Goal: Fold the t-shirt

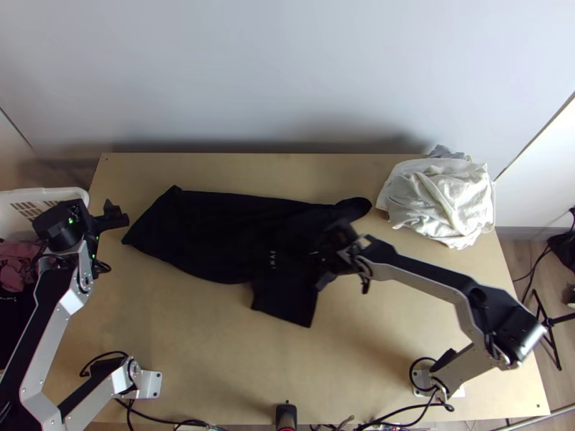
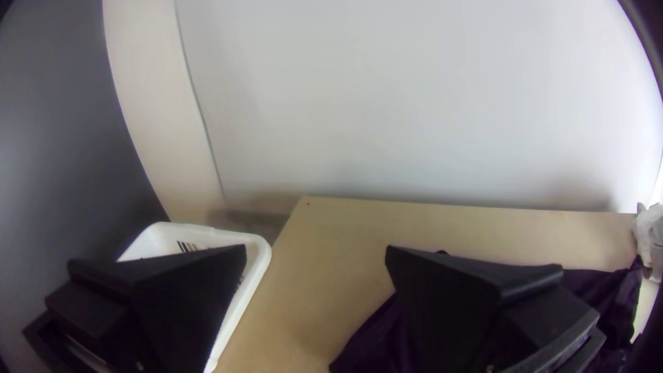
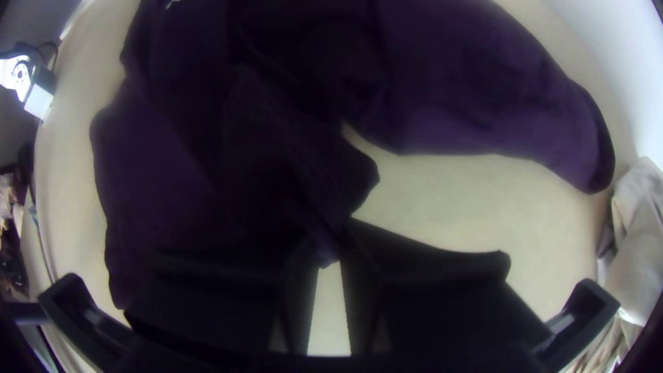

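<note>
The shirt (image 1: 215,233) is lying partly spread mid-frame; right of centre, the right gripper (image 1: 332,258) is pinching its cloth, nearly closed. At left, the empty left gripper (image 1: 113,214) is gaping wide.

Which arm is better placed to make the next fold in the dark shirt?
Right, I'd judge: the right gripper looks closed on a pinch of the t-shirt, while the left gripper hangs open near the white basket, off the cloth.

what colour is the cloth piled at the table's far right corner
Creamy white, best seen from the top view.
</note>
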### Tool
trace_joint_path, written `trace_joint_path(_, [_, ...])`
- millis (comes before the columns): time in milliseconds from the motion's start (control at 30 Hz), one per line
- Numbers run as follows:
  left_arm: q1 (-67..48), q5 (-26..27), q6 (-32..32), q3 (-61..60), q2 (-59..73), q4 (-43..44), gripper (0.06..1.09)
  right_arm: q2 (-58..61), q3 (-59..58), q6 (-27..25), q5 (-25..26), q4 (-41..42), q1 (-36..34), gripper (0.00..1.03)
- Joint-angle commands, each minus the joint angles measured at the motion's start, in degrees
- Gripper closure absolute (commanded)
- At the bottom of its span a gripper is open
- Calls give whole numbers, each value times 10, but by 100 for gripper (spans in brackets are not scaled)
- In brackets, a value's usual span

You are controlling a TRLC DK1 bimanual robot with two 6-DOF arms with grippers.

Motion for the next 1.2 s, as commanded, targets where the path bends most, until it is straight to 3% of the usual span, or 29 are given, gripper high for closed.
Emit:
trace_joint_path(0, [-11,0,10,8,8,2,10,-55,-78,-68,13,21,-86,89])
trace_joint_path(200, [-19,0,17,2,5,-9,10,-72,-84,-107,14,23,-151,89])
trace_joint_path(400, [-54,9,30,-50,-42,-24,10,-92,-93,-108,18,27,-155,89])
trace_joint_path(567, [-53,95,27,-117,-75,-21,10,-98,-91,-87,23,32,-131,89])
trace_joint_path(700, [-2,185,24,-102,-20,-104,10,-99,-89,-74,28,32,-114,89])
trace_joint_path(1000, [43,212,28,-75,80,-222,10,-104,-82,-48,47,31,-78,89])
trace_joint_path(1167, [54,217,27,-71,141,-238,10,-104,-70,-45,55,30,-70,89])
